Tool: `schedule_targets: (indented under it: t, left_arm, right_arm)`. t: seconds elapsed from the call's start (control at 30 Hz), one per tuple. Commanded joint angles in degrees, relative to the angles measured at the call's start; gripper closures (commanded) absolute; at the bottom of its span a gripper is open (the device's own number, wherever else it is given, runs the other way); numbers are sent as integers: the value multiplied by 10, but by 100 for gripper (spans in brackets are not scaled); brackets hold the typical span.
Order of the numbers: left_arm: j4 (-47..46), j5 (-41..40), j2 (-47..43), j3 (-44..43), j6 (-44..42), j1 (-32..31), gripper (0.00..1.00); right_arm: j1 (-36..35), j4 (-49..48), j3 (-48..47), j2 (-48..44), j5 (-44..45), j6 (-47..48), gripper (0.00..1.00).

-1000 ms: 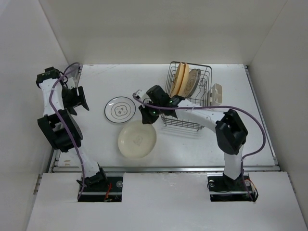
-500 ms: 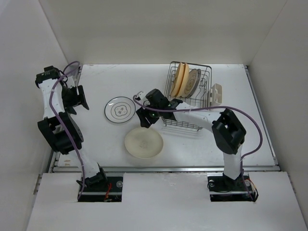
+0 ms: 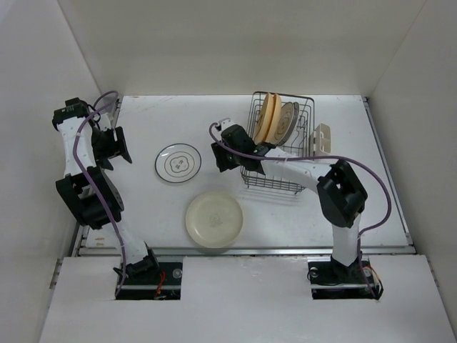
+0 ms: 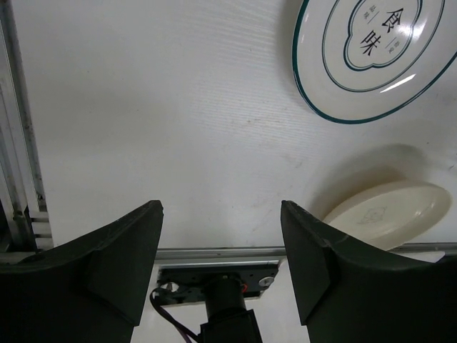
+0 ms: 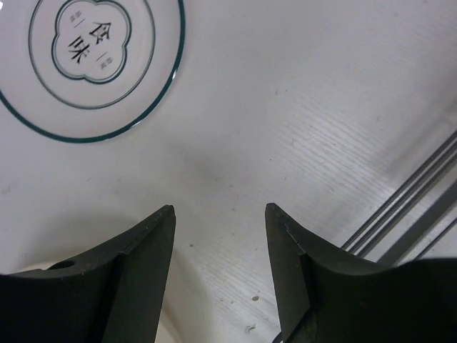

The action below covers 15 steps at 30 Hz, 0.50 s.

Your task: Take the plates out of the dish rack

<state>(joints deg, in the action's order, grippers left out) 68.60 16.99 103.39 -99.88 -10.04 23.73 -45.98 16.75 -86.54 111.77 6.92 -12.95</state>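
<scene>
The dark wire dish rack (image 3: 280, 175) stands at the back right with upright tan and cream plates (image 3: 271, 118) in it. Two plates lie flat on the table: a white one with dark rings (image 3: 178, 163) (image 4: 371, 57) (image 5: 93, 64) and a plain cream one (image 3: 214, 220) (image 4: 389, 211) near the front edge. My right gripper (image 3: 218, 158) (image 5: 220, 211) hovers open and empty just left of the rack, between it and the white plate. At the far left, my left gripper (image 3: 114, 146) (image 4: 221, 214) is open with nothing in it.
A small cream cup holder (image 3: 321, 137) hangs on the rack's right side. Rack wires (image 5: 414, 214) run close by my right fingers. A metal rail (image 3: 243, 250) borders the table's near edge, and white walls enclose the other three sides.
My right gripper opened and let go of the cream plate, which now lies flat near the front. That gripper then pulled back toward the rack. The left arm stayed still.
</scene>
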Motion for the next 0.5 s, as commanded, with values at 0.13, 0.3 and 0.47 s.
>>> schedule_targets:
  t: [0.13,0.3,0.47]
  left_arm:
    - [8,-16,-14,-6,2,1,36]
    - [14,-22,-14,-12,2,1,36]
    - [7,-22,-24,-7,2,1,36]
  right_arm:
    - [20,62,35,-51,42,-10,41]
    - [40,143,-3,-64,102,-2,41]
    - [46,132,23,-110,127,15,41]
